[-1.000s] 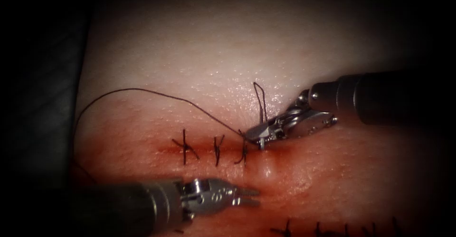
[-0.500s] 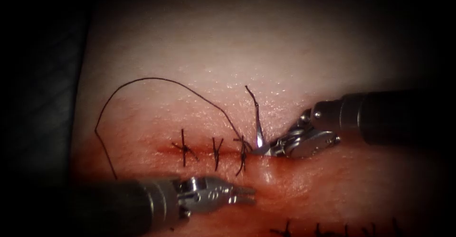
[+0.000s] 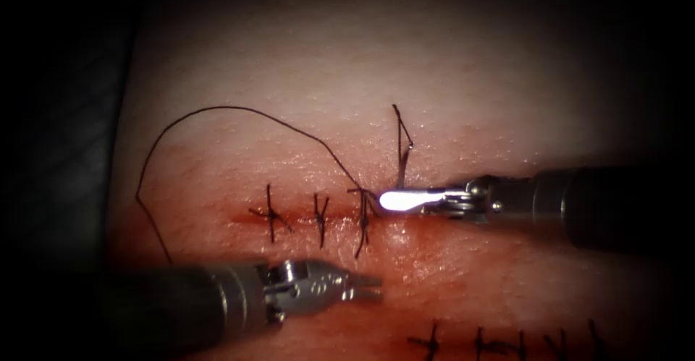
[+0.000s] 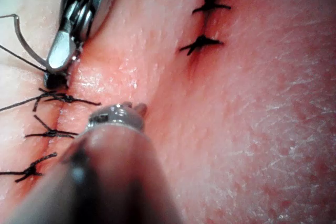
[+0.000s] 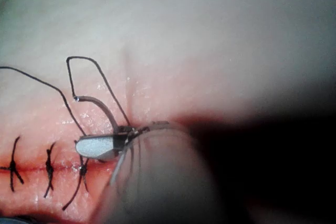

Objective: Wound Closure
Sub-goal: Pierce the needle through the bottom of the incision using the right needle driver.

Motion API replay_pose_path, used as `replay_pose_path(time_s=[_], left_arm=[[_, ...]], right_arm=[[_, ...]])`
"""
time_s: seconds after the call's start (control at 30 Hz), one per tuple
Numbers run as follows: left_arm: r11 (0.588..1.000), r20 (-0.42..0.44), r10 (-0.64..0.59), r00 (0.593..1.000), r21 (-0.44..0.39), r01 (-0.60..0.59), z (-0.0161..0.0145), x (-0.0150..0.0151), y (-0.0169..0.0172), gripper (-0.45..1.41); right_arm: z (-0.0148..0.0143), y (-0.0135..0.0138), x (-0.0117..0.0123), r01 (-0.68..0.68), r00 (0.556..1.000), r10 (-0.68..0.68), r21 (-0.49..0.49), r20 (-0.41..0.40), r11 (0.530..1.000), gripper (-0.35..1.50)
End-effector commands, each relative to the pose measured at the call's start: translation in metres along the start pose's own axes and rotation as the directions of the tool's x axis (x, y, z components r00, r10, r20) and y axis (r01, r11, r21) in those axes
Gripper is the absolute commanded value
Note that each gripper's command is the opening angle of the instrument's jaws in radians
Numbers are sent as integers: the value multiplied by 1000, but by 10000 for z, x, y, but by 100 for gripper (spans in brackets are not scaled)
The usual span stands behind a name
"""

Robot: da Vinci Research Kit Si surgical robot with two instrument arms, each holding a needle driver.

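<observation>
Needle held by R tool at cut's right end

Item 1: thin curved steel needle [image 3: 400, 169], pinched by R arm's silver two-jaw tool [image 3: 398, 201], jaws pressed together on it near its lower end. Needle rises from the jaws, tail end up, apart from the tissue surface as far as can be seen; whether its point is in the tissue can't be told.
Item 2: dark fine thread [image 3: 217, 115] runs from needle's upper end, kinks, then arcs wide left over pale-pink pork tissue [image 3: 326, 57].
Item 3: L arm's grey jawed tool [image 3: 365, 289], below the cut, jaws slightly spread, holding nothing.
Item 4: red horizontal cut [image 3: 311, 216] w/ three dark knotted stitches [image 3: 318, 220], left of R tool tip. Red fluid [image 3: 449, 260] around cut.
Item 5: second stitch row [image 3: 499, 343] near lower edge.
</observation>
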Motion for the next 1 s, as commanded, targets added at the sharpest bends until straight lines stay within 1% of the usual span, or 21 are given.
replay_pose_path(time_s=[0.03, 0.07, 0.1, 0.23, 0.33, 0.37, 0.4, 0.43, 0.5, 0.6, 0.67, 0.7, 0.73, 0.8, 0.87, 0.97, 1.0], left_arm=[[1000, -1, 2, 1000, -1, -2, 8, 0, 0, -8], [1000, -1, 2, 1000, -1, -2, 8, 0, 0, -8], [1000, -1, 2, 1000, -1, -2, 8, 0, 0, -8], [1000, -1, 3, 1000, 0, -3, 9, -1, 1, -8], [1000, -1, 3, 1000, 1, -3, 9, -1, 1, -8], [1000, -1, 3, 1000, 1, -3, 10, -1, 1, -8], [1000, 0, 3, 1000, 2, -3, 10, -1, 1, -8], [1000, 0, 3, 1000, 2, -3, 11, -1, 2, -8], [1000, 0, 3, 1000, 3, -3, 11, -1, 2, -8], [1000, 0, 4, 1000, 3, -4, 11, -1, 2, -8], [1000, 2, 4, 1000, 1, -4, 11, -1, 2, -8], [1000, 2, 4, 1000, 1, -4, 11, -1, 2, -8], [1000, 2, 4, 1000, 1, -4, 11, -1, 2, -8], [1000, 2, 5, 1000, 1, -5, 11, -2, 3, -8], [1000, 2, 5, 1000, 2, -5, 11, -2, 3, -8], [1000, 2, 5, 1000, 2, -5, 11, -2, 3, -8], [1000, 2, 5, 1000, 2, -5, 11, -2, 3, -8]], right_arm=[[4, 9, 3, 49, 999, -49, -7, -7, 999, 130], [2, 10, 7, 77, 997, -77, -11, -13, 997, 133], [-2, 11, 13, 132, 991, -133, -12, -30, 991, 140], [-12, 12, 23, 283, 958, -284, -30, -46, 959, 143], [-19, 9, 28, 406, 912, -408, -55, -45, 912, 147], [-20, 6, 30, 461, 885, -463, -55, -41, 886, 147], [-20, 5, 31, 475, 878, -477, -56, -39, 878, 147], [-18, 0, 34, 526, 849, -527, -44, -31, 850, 147], [-16, -5, 37, 570, 821, -571, -38, -23, 821, 147], [-14, -10, 41, 593, 805, -593, -27, -17, 805, 147], [-13, -19, 49, 629, 777, -629, -29, -11, 777, 147], [-13, -21, 52, 630, 776, -631, -31, -10, 776, 147], [-13, -24, 56, 649, 761, -649, -35, -8, 760, 145], [-12, -26, 58, 651, 759, -651, -39, -8, 758, 145], [-8, -29, 63, 663, 747, -664, -47, -8, 747, 145], [-4, -30, 63, 675, 736, -677, -52, -9, 736, 145], [3, -31, 61, 679, 732, -681, -59, -13, 732, 145]])
